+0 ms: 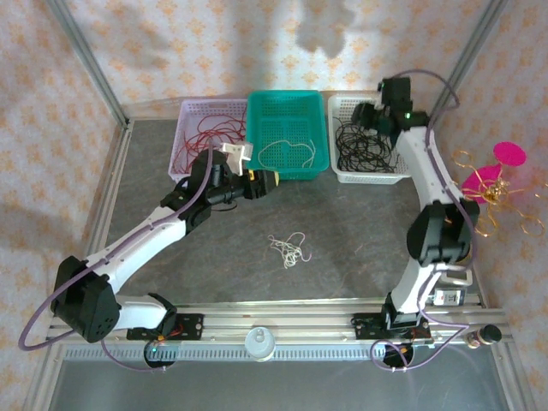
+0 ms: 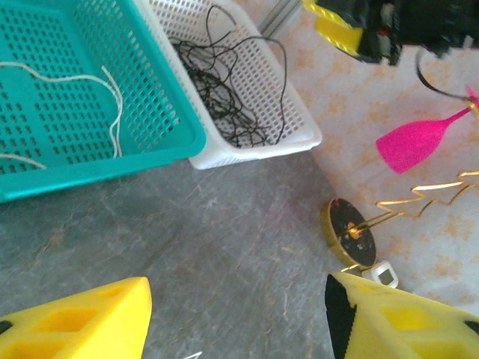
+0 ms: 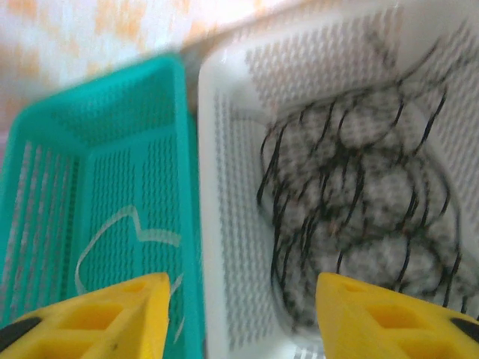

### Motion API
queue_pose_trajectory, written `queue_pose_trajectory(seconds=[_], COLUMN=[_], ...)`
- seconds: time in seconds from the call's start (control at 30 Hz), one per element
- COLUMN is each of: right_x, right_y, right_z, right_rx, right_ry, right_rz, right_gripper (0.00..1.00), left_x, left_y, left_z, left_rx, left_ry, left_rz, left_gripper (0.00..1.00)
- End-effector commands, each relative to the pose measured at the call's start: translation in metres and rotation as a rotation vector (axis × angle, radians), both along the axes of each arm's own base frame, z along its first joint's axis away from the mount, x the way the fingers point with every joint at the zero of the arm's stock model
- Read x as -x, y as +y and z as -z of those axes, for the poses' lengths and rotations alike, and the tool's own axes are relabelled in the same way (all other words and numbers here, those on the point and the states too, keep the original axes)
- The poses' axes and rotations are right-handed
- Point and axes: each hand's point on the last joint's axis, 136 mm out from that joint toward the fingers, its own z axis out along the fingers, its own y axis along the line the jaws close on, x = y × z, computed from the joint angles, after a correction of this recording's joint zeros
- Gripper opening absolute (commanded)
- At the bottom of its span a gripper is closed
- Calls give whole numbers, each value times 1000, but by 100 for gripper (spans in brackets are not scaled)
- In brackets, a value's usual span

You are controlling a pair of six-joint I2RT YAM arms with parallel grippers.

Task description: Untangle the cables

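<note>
Overhead, a grey table (image 1: 342, 231) carries three baskets in a row along its far edge. On the left, the pale lilac basket (image 1: 187, 104) holds red cables (image 1: 210, 137). In the middle, the teal basket (image 1: 287, 96) holds a white cable (image 1: 287, 150) lying in a loose curl. On the right, the white basket (image 1: 368, 178) holds black cables (image 1: 360, 145) heaped in loose loops.

A small white tangle (image 1: 289, 250) lies alone on the bare table, nearer the arms and well apart from the baskets.

The left gripper (image 2: 236, 299) hovers over the table just in front of the teal basket's near edge. Its yellow fingers stand wide apart with nothing between them. The right gripper (image 3: 243, 299) hangs above the white basket, close to where it meets the teal one. It is likewise spread and empty, with the black cables below it.

A gold wire ornament (image 1: 490, 175) with a pink top stands beyond the table's right edge.
</note>
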Motion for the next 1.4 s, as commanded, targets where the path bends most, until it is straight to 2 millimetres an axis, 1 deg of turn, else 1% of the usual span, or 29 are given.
queue_pose_trajectory(seconds=[0.0, 0.07, 0.13, 0.2, 0.23, 0.3, 0.33, 0.4, 0.47, 0.5, 0.57, 0.63, 0.7, 0.77, 0.9, 0.97, 1.03, 1.17, 1.37], right_x=[65, 112, 152, 182, 194, 209, 215, 222, 228, 231, 237, 240, 237, 229, 217, 211, 211, 223, 226], right_y=[61, 92, 118, 140, 147, 152, 148, 136, 132, 135, 149, 160, 163, 160, 162, 158, 158, 168, 175], right_z=[51, 82, 109, 127, 135, 151, 162, 179, 186, 187, 184, 180, 181, 187, 193, 198, 200, 201, 212], right_rx=[-52, -71, -102, -145, -144, -132, -115, -55, -13, -10, -27, -30, -23, 13, 9, 21, 7, -75, -117], right_ry=[105, 141, 173, 201, 202, 186, 182, 201, 214, 202, 143, 85, 110, 130, 156, 167, 160, 130, 127], right_rz=[-126, -195, -253, -311, -340, -402, -420, -423, -454, -501, -629, -746, -766, -735, -678, -629, -618, -659, -679], right_gripper=[52, 51, 52, 54, 56, 56, 56, 56, 55, 53, 46, 48, 49, 49, 48, 48, 48, 48, 44], left_x=[8, 14, 17, 21, 22, 24, 24, 24, 24, 24, 24, 26, 28, 29, 32, 33, 34, 36, 38], left_y=[10, 13, 16, 16, 16, 15, 16, 15, 15, 14, 12, 9, 8, 11, 16, 18, 19, 22, 20], left_z=[31, 46, 57, 66, 69, 75, 78, 81, 82, 82, 83, 83, 82, 80, 79, 77, 75, 77, 77], left_rx=[-70, -86, -96, -100, -101, -112, -121, -139, -154, -154, -147, -139, -134, -130, -137, -133, -127, -135, -137], left_ry=[54, 82, 104, 123, 128, 138, 142, 146, 149, 148, 145, 150, 153, 143, 134, 129, 120, 121, 122], left_rz=[2, -3, -5, 1, 8, 19, 23, 32, 44, 47, 59, 76, 85, 72, 50, 41, 38, 34, 50], left_gripper=[61, 61, 61, 61, 61, 61, 61, 59, 58, 57, 52, 48, 47, 47, 47, 48, 47, 47, 47])
